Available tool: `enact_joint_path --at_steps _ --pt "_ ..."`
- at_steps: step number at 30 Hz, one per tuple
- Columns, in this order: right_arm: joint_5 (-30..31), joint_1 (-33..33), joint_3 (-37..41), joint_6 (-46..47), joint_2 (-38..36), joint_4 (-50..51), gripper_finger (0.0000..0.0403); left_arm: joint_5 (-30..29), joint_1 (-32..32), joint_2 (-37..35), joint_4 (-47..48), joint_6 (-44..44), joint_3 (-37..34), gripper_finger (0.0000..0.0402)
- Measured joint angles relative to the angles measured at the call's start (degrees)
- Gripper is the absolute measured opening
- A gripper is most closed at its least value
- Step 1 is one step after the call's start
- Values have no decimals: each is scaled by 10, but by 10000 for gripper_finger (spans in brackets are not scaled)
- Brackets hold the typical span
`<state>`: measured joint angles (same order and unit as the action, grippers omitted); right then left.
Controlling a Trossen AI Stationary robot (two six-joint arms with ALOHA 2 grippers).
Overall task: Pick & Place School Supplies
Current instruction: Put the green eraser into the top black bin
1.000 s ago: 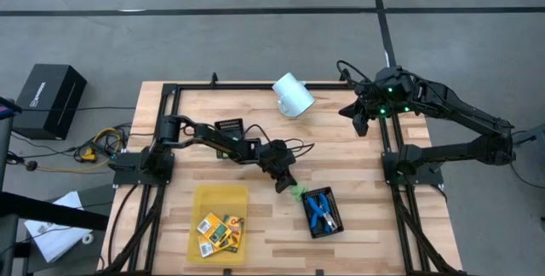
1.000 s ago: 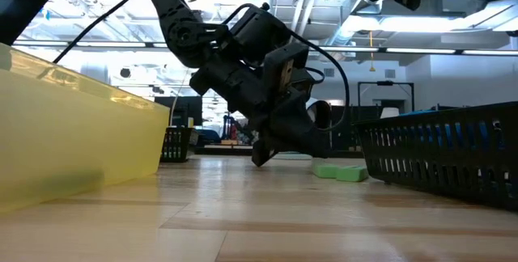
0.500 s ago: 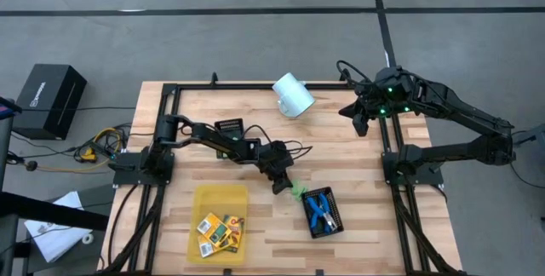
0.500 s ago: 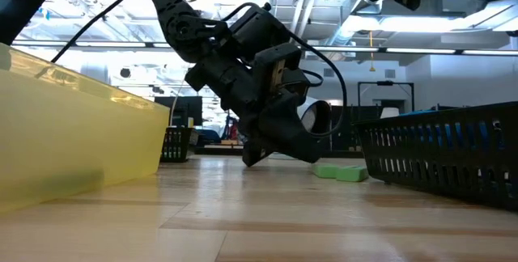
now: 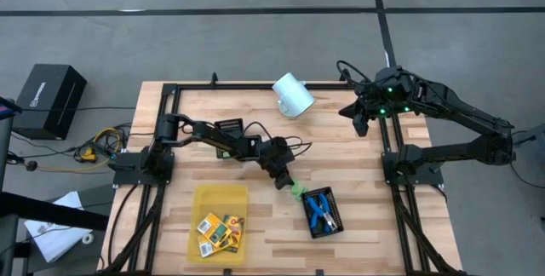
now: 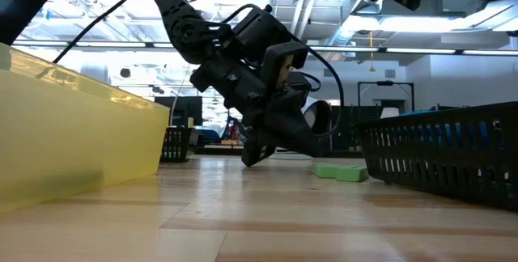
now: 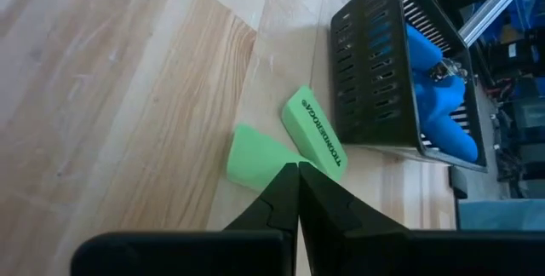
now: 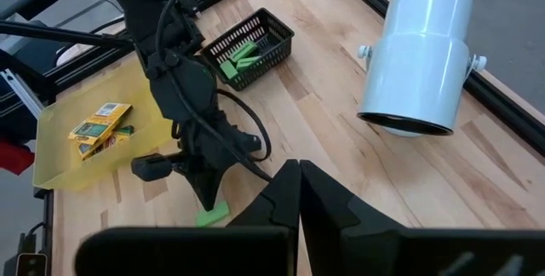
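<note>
Taking the black mesh tray holding the blue-handled tools as the landmark, the left gripper now hangs low over the wooden table, just up and to the left of that tray's near corner, fingers pressed fully together and holding nothing. Over the last second it swung back a little from the tray and then returned, its tip ending again right by the two small light-green oblong pieces that lie loose on the wood beside the tray's wall; in the left wrist view the shut fingertips point straight at where the two pieces meet. The pieces themselves have not shifted. That reads as a hesitant re-aim and not a pick: with the jaws shut, nothing can be lifted until they open. The flat orange-yellow boxes lie in the yellow plastic tray, well to the left of the mesh tray. The right gripper waits far up and to the right of the mesh tray, by the table's edge, also shut and empty, with the white cylinder cup lying on its side to its left.
</note>
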<state>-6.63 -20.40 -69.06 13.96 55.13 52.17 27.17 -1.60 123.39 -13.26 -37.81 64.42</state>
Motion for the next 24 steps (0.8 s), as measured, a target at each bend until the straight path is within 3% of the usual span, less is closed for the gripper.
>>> enact_joint_path --at_steps 7,12,24 --pt "-11 0 0 0 0 -5 0 -19 2 4 28 27 19 0" --pt "-11 0 0 0 5 -5 0 -38 7 10 104 96 57 0" --pt "-11 0 0 2 5 -5 0 -39 4 8 163 127 45 0"
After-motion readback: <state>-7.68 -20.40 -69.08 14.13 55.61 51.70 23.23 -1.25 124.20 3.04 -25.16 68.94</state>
